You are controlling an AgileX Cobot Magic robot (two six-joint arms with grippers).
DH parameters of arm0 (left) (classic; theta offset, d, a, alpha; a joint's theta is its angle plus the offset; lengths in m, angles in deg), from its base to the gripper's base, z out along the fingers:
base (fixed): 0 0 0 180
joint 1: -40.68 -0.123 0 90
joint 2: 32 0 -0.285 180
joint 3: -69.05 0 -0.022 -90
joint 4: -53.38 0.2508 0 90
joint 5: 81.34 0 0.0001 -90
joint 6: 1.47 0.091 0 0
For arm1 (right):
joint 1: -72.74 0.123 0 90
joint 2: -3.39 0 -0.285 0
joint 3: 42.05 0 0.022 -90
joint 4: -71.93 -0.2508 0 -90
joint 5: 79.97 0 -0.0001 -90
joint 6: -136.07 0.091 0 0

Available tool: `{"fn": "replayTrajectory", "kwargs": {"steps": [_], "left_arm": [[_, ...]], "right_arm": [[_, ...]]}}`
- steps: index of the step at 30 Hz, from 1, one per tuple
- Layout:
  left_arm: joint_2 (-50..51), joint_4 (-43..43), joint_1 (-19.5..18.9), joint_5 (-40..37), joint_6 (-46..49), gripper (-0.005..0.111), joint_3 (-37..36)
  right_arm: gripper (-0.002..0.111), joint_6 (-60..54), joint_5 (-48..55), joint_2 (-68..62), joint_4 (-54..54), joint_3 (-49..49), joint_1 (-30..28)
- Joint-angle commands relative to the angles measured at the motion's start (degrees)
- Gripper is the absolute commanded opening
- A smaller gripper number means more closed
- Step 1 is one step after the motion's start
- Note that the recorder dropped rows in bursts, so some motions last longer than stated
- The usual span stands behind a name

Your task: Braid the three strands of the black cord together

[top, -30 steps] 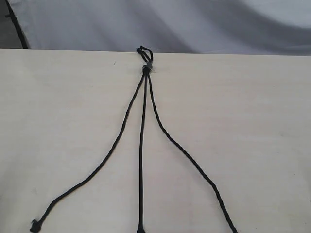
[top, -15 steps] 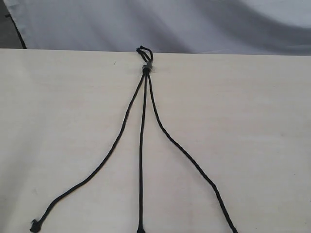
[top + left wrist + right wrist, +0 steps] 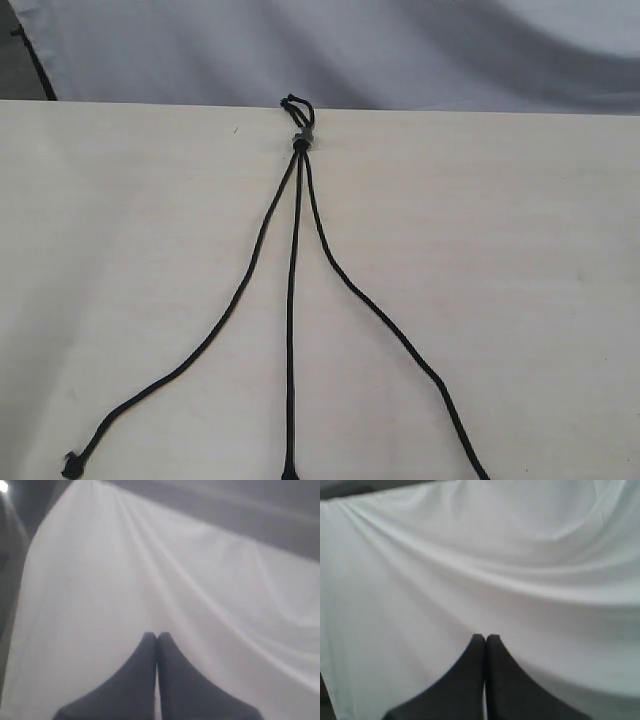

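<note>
Black cord (image 3: 300, 142), three strands (image 3: 293, 300) splayed unbraided on table (image 3: 520, 250); left gripper (image 3: 156, 636), right gripper (image 3: 485, 637) closed, empty (facing white cloth (image 3: 470, 555)).

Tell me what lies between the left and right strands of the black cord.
The middle strand, running straight from the grey band between the left strand and right strand; otherwise bare table. The exterior view shows it.

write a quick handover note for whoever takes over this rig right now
Left gripper shut, empty, facing white cloth. Right gripper the same. Neither shows in the exterior view.
Black cord lies on the table, knotted loop at the far edge, three strands fanned toward the near edge, uncrossed.
Done: nothing braided.
Left: the whole braid.
</note>
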Motion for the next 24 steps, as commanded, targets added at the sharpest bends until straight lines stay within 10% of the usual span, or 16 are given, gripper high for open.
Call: {"fn": "replayTrajectory", "kwargs": {"steps": [1,13,24], "left_arm": [[11.7,1.2,-0.1,-18.2,0.4,0.000,6.2],[42.0,0.8,-0.1,-29.4,3.7,0.000,7.8],[49.9,0.0,-0.1,-28.6,3.7,0.000,7.8]], "right_arm": [[-0.001,2.6,14.9,-15.8,4.3,7.7,1.7],[-0.001,-1.6,21.8,-64.3,4.2,26.7,26.2],[-0.001,-4.1,40.0,-88.1,3.8,45.2,38.1]]}}
